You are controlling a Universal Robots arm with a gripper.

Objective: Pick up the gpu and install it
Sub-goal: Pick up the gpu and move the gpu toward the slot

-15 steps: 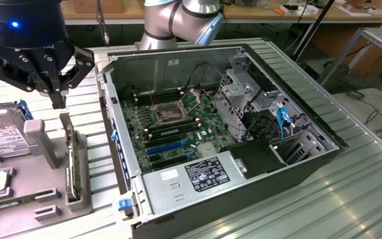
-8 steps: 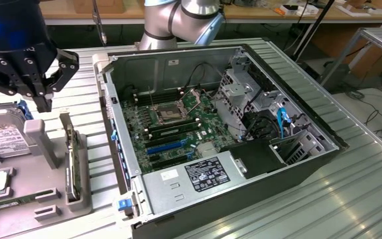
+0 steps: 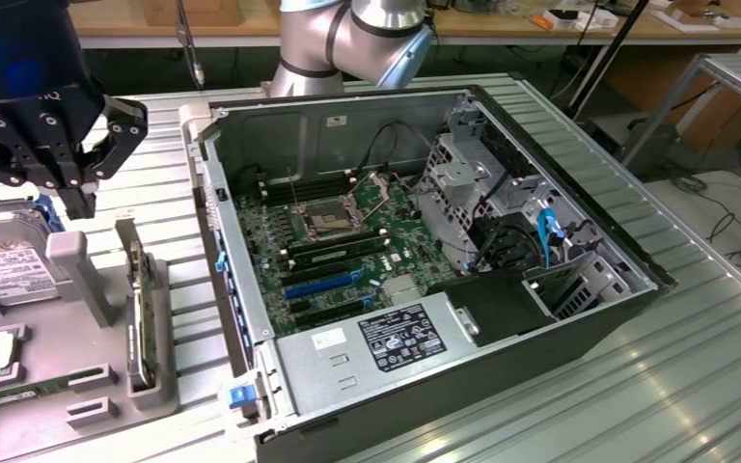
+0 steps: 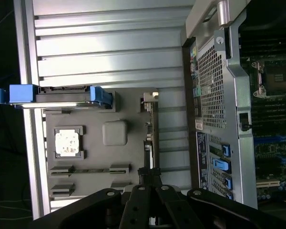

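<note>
The gpu (image 3: 140, 307) stands on edge in a slot of the grey parts holder (image 3: 88, 381) at the exterior view's left, beside the open computer case (image 3: 423, 260). It shows as a thin green board edge with a silver bracket end. My gripper (image 3: 80, 201) hangs in the air above the far end of the holder, clear of the card, with its fingers drawn together on nothing. In the wrist view the gpu (image 4: 150, 136) runs as a narrow strip straight out from my gripper (image 4: 148, 180). The motherboard (image 3: 332, 241) lies bare inside the case, with blue expansion slots (image 3: 321, 285).
The holder also carries a hard drive with blue rails (image 4: 52, 95), a CPU chip (image 4: 67, 142), a grey block (image 4: 115, 132) and a narrow memory stick (image 4: 90, 169). The case's rear wall (image 4: 212, 90) stands close to the gpu. The ribbed metal table (image 3: 679, 357) extends around the case.
</note>
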